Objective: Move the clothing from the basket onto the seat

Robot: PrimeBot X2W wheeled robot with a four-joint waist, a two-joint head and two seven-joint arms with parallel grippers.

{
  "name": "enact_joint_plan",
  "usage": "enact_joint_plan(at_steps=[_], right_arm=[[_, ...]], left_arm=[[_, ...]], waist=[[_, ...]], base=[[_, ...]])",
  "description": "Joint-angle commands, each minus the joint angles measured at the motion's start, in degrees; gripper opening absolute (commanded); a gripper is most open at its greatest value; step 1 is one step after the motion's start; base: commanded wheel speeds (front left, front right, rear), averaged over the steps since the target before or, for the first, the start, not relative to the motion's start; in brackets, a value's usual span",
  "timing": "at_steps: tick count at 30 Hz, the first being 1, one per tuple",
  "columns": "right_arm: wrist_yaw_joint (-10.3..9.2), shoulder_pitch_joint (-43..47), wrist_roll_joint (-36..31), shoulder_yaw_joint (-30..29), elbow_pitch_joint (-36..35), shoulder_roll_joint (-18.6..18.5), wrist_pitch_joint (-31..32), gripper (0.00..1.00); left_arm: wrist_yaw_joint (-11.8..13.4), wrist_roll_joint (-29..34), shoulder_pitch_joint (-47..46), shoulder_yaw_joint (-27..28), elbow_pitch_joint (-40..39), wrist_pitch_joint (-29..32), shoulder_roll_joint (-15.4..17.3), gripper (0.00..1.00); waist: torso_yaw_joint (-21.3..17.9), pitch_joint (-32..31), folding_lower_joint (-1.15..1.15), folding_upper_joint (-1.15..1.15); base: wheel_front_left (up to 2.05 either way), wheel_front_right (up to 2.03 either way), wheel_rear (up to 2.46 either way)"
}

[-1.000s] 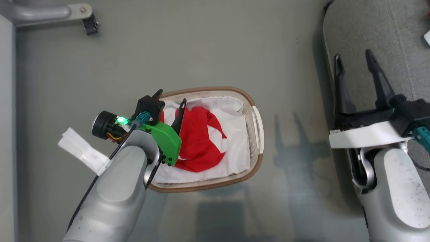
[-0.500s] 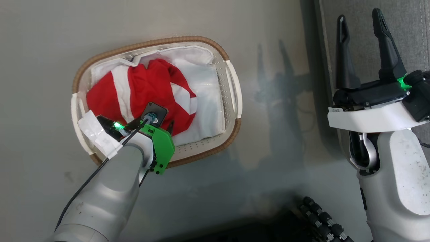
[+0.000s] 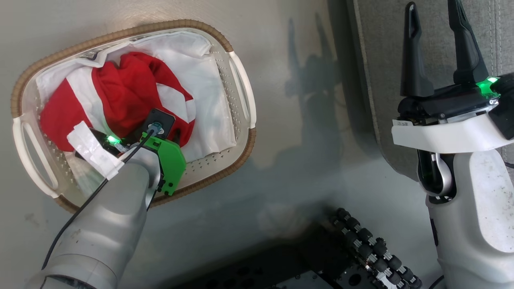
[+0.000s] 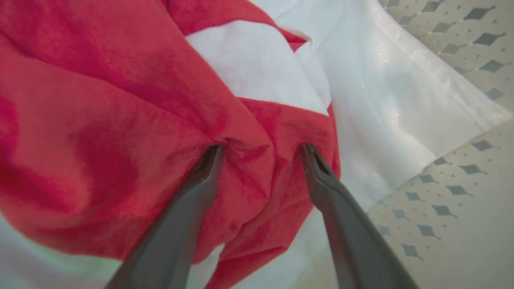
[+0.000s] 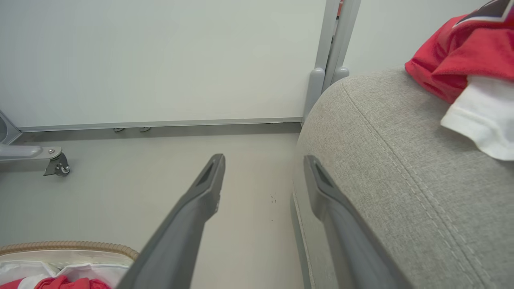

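Left hand (image 4: 262,147) spread, fingers (image 4: 192,192) pressing into the red garment (image 4: 100,100) inside the basket (image 3: 120,34); right hand (image 3: 431,8) spread and empty, well off to the basket's right.

red-and-white garments (image 3: 128,80) (image 5: 449,48): 2, one left, one right | perforated basket (image 3: 209,164): 1 | white liner sheet (image 3: 209,92): 1 | grey seat (image 5: 401,180): 1 | grippers: 2, left gripper (image 4: 261,150), right gripper (image 5: 264,160) | caster (image 5: 58,164): 1

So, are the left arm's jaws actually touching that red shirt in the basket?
Touching. The left wrist view shows both fingertips of the open left jaws dug into the red shirt, with the cloth puckering around them.
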Motion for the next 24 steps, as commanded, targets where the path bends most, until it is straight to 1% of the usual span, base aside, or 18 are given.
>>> enact_joint_plan(at_steps=[1,3,4,5,6,7,8,9,12,16,20,24], right_arm=[[-0.06,-0.44,0.60,-0.04,0.08,-0.08,-0.28,1.00],[-0.06,-0.46,0.81,0.25,0.26,-0.08,-0.28,1.00],[-0.06,-0.57,1.00,0.40,0.31,-0.08,-0.28,1.00],[-0.06,-0.65,1.05,0.50,0.33,-0.09,-0.28,1.00],[-0.06,-0.72,1.13,0.68,0.30,-0.09,-0.28,1.00],[-0.07,-0.69,1.18,0.77,0.26,-0.09,-0.28,1.00],[-0.06,-0.63,1.18,0.81,0.25,-0.10,-0.28,1.00],[-0.06,-0.60,1.14,0.79,0.34,-0.10,-0.28,1.00],[-0.06,-0.32,0.65,0.24,0.77,-0.09,-0.28,1.00],[-0.07,0.17,0.30,-0.46,1.34,-0.09,-0.28,1.00],[-0.07,1.39,-0.34,-1.05,2.64,-0.12,-0.28,1.00],[-0.06,2.95,-1.26,-2.07,4.60,-0.12,-0.28,1.00]], left_arm=[[0.70,-0.43,-1.22,0.06,0.59,-0.23,0.76,1.00],[1.68,-0.27,-1.53,-0.08,1.07,-0.37,1.09,1.00],[2.18,-0.05,-1.67,-0.23,1.39,-0.25,1.33,0.96],[2.47,0.03,-1.75,-0.34,1.67,-0.07,1.40,0.83],[2.86,-0.10,-1.81,-0.35,1.96,0.13,1.31,0.62],[3.09,-0.25,-1.85,-0.34,2.11,0.22,1.24,0.47],[3.26,-0.43,-1.91,-0.33,2.27,0.14,1.17,0.18],[3.34,-0.55,-1.94,-0.28,2.37,-0.01,1.09,0.00],[2.81,-0.93,-1.47,-0.57,2.51,-0.54,0.33,0.00],[1.96,-1.67,-0.40,-0.64,2.18,-2.71,-0.75,0.00],[1.03,-2.28,1.11,-0.87,1.41,-5.52,-1.91,0.00],[0.00,-2.91,2.69,-1.47,-0.44,-7.90,-2.96,0.00]], waist=[[-0.47,0.31,-0.01,0.00],[-0.47,0.11,-0.01,0.00],[-0.51,0.05,-0.01,0.00],[-0.53,0.04,-0.01,0.00],[-0.55,0.03,-0.01,0.00],[-0.56,0.00,-0.01,0.00],[-0.52,-0.06,-0.01,0.00],[-0.47,-0.14,-0.01,0.00],[-0.02,-0.86,-0.01,0.00],[1.00,-2.98,-0.01,0.00],[2.62,-6.49,-0.01,0.00],[4.86,-11.39,-0.01,0.00]], base=[[0.00,0.00,0.00],[0.00,0.00,0.00],[0.00,0.00,0.00],[0.00,0.00,0.00],[0.00,0.00,0.00],[0.00,0.00,0.00],[0.00,0.00,0.00],[0.00,0.00,0.00],[0.00,0.00,0.00],[0.00,0.00,0.00],[0.00,0.00,0.00],[0.00,0.00,0.00]])
